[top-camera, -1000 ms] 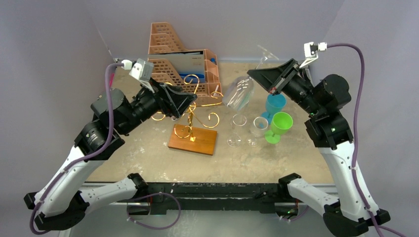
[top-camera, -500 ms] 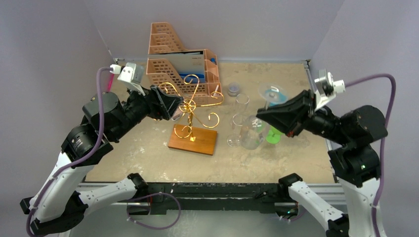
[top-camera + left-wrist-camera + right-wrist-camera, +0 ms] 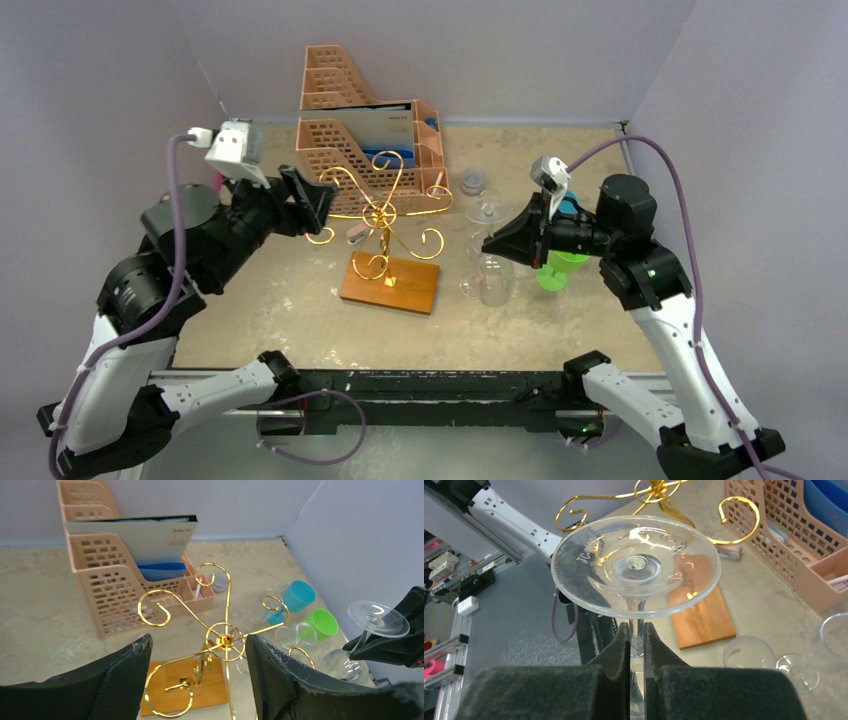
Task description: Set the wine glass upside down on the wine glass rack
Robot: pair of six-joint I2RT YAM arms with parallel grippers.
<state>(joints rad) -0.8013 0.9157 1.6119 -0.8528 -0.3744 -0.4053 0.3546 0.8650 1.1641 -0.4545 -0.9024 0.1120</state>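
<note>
The gold wire wine glass rack (image 3: pixel 385 212) stands on its brown wooden base (image 3: pixel 392 285) mid-table; it also shows in the left wrist view (image 3: pixel 226 640) and the right wrist view (image 3: pixel 659 492). My right gripper (image 3: pixel 497 243) is shut on the stem of a clear wine glass (image 3: pixel 488 209), held upside down with foot up and bowl down, just right of the rack and apart from it. The foot fills the right wrist view (image 3: pixel 636 570), above my gripper (image 3: pixel 637 632). My left gripper (image 3: pixel 318 200) is open and empty, left of the rack's top, which shows between its fingers (image 3: pixel 199 647).
A peach-orange file organizer (image 3: pixel 360 125) with papers stands behind the rack. A green cup (image 3: pixel 567 260), a blue cup (image 3: pixel 567 205), other clear glasses (image 3: pixel 474 286) and a small jar (image 3: pixel 472 181) sit right of the rack. Grey walls enclose the table.
My right arm swung down and left, turning the wine glass from tilted to foot-up beside the rack. My left gripper drew back left, away from the rack's arms.
</note>
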